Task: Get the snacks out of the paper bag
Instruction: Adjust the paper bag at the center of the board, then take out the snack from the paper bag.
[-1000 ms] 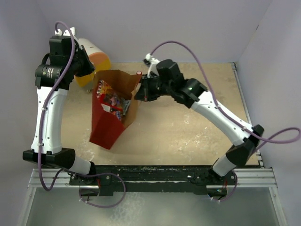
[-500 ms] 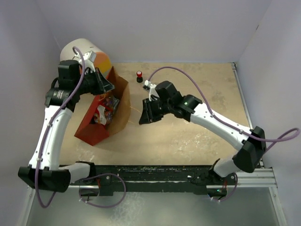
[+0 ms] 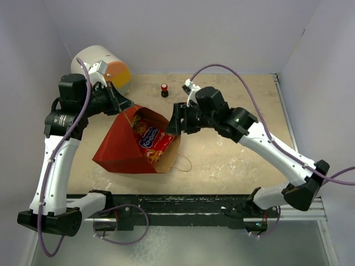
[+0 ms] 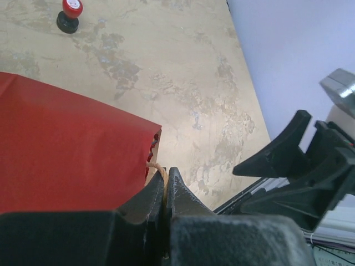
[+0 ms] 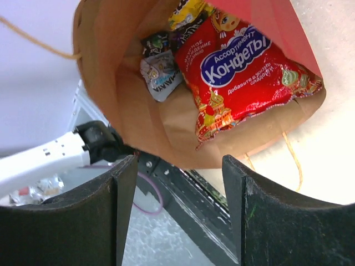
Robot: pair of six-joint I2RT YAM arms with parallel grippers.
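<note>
From above, my left pincer [image 3: 128, 106] is holding the tilted paper bag [image 3: 119, 152] at its top edge, its mouth facing my right pincer [image 3: 173, 123]. At my left wrist, the fingers are pinching the bag's twine handle [image 4: 159, 167]. At my right wrist, spread fingers are framing the mouth; the red candy bag [image 5: 244, 72] and small packets [image 5: 162, 75] are lying inside.

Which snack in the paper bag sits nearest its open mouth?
The big red packet with blue-white lettering; the small silver packet and yellow packet lie deeper inside.
</note>
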